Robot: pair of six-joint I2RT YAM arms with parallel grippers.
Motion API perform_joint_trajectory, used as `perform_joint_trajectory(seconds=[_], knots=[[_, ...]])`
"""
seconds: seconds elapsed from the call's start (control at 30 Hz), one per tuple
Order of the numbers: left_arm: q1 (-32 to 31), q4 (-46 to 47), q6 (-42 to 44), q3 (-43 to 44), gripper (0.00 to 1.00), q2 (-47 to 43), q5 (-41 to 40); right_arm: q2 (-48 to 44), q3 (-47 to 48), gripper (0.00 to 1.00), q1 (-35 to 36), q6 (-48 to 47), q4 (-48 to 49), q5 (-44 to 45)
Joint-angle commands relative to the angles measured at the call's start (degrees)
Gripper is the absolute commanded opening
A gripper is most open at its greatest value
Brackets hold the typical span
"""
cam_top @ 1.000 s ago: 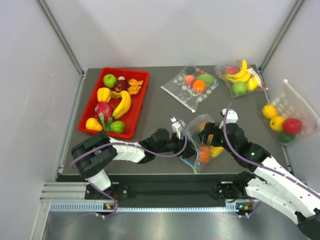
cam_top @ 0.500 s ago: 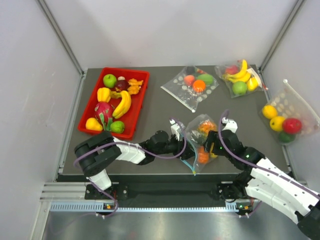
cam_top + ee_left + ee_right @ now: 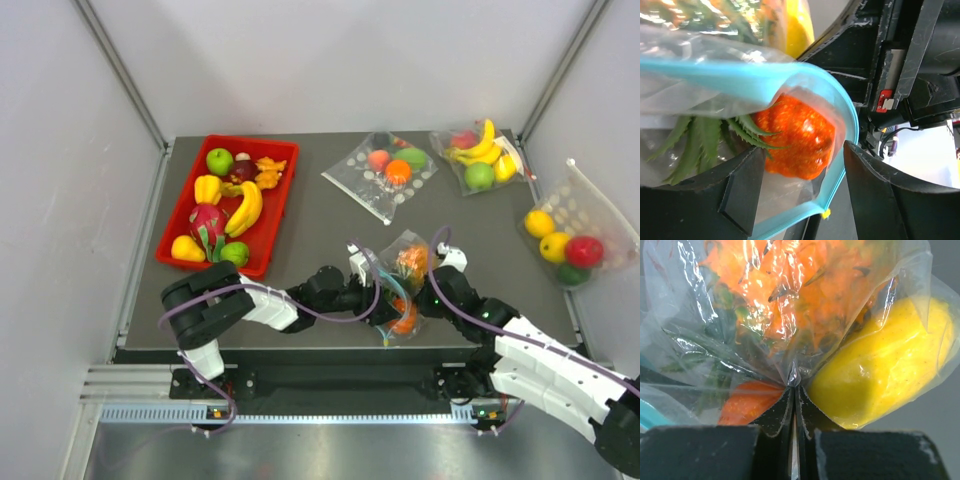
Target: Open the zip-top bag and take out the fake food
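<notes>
The zip-top bag (image 3: 402,290) lies crumpled near the table's front edge between my two grippers. Its teal zip strip (image 3: 740,82) curves across the left wrist view, parted at the mouth. Inside sits the fake food: a round orange fruit (image 3: 800,135), green leaves (image 3: 695,140), a pineapple (image 3: 790,280) and a yellow fruit (image 3: 890,370). My left gripper (image 3: 802,165) is open, its fingers on either side of the bag's mouth and the orange fruit. My right gripper (image 3: 794,390) is shut on a pinch of the bag's clear plastic between the orange and yellow fruits.
A red tray (image 3: 180,200) with fruit stands at the back left. Two dotted bags (image 3: 385,172) (image 3: 575,235) and a banana bag (image 3: 482,155) lie at the back and right. The table's front edge runs just below the grippers.
My right gripper has moved down and shut on the bag's plastic. The bag has bunched up and shifted slightly nearer. My left gripper's fingers stand a little wider.
</notes>
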Motion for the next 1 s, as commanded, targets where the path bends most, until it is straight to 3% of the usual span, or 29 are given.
perform_joint_trajectory(seconds=[0.0,0.23,0.47,0.77,0.87,0.97], knots=[[-1.71,2.12,0.72,3.29,0.68,1.39,0.24,-1.19,-0.71,0.00,1.26,1.24,1.95,-1.56],[-4.17,-3.07,1.51,5.57,0.71,2.80,-2.92,-1.90,-1.24,0.00,1.69,1.50,2.56,-1.47],[-7.60,-17.91,6.34,11.99,0.73,3.15,-10.39,-2.34,-1.50,0.00,2.49,2.03,3.61,-1.56],[-8.92,-18.99,4.95,14.63,0.78,6.14,-13.30,-2.77,-2.47,0.00,3.80,2.91,4.49,-1.56],[-9.10,-19.25,4.59,15.16,0.72,7.20,-13.65,-2.95,-2.73,0.00,3.89,3.08,4.58,-1.56],[-9.18,-19.16,4.59,15.16,0.48,7.73,-13.39,-3.30,-2.91,0.00,3.98,3.17,4.49,-1.56]])
